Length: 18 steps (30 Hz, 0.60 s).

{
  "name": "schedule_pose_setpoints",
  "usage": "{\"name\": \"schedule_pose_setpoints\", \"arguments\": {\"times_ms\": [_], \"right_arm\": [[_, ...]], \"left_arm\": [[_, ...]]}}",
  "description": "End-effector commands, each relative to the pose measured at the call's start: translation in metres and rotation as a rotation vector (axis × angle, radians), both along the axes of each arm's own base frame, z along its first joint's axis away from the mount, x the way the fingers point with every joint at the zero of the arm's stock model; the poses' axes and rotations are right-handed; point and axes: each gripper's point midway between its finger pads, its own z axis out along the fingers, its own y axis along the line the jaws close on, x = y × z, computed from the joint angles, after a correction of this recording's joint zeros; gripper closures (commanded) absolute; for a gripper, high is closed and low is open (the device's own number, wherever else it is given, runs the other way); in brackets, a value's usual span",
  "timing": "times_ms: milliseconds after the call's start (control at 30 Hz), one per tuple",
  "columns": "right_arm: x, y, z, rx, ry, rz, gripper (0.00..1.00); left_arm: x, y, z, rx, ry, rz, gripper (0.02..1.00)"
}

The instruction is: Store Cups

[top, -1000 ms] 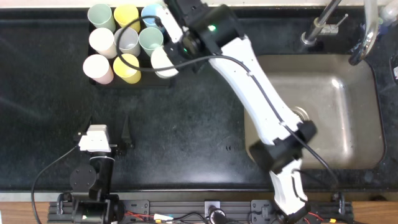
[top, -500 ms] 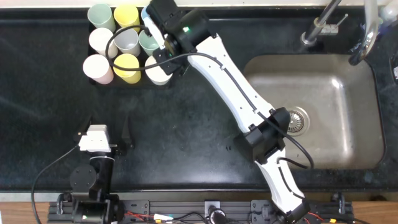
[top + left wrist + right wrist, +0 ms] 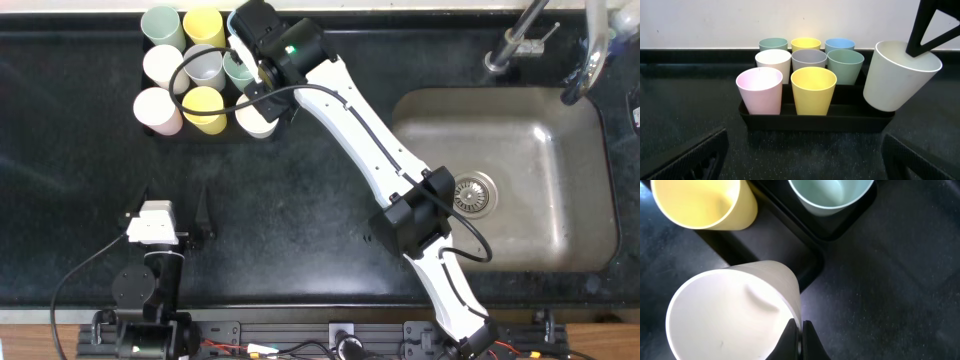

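Note:
A black tray [image 3: 228, 135] at the back left of the counter holds several pastel cups, among them a pink cup [image 3: 760, 91] and a yellow cup [image 3: 813, 90] in its front row. My right gripper [image 3: 799, 331] is shut on the rim of a white cup [image 3: 730, 315], which hangs tilted over the tray's front right corner [image 3: 875, 117]. In the top view that white cup [image 3: 255, 119] sits just beside the yellow cup [image 3: 204, 108]. My left gripper [image 3: 172, 207] rests open near the front left of the counter, facing the tray [image 3: 815, 122] with nothing between its fingers.
A steel sink [image 3: 545, 215] with a faucet [image 3: 520, 40] takes up the right side. The right arm [image 3: 370, 140] stretches diagonally across the middle of the dark counter [image 3: 80, 180]. A wall runs close behind the tray.
The right arm has moved down, carrying the white cup a little further toward the tray's front right corner. The left arm has stayed still.

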Motion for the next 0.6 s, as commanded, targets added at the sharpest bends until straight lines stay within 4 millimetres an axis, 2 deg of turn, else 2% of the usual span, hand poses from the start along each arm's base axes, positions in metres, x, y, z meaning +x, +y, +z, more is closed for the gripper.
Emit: {"name": "schedule_pose_setpoints", "arguments": {"times_ms": [33, 467, 600], "right_arm": [[0.0050, 0.0053, 0.0018, 0.001, -0.029, 0.009, 0.956], [0.0127, 0.0121, 0.0019, 0.021, -0.061, 0.023, 0.954], [0.0110, 0.0107, -0.0047, 0.009, -0.046, 0.024, 0.956]], "left_arm": [[-0.0002, -0.0003, 0.0003, 0.018, -0.007, -0.006, 0.020], [-0.0002, -0.0003, 0.0003, 0.018, -0.007, -0.006, 0.018], [-0.0002, -0.0003, 0.0004, 0.018, -0.007, -0.006, 0.018]]}}
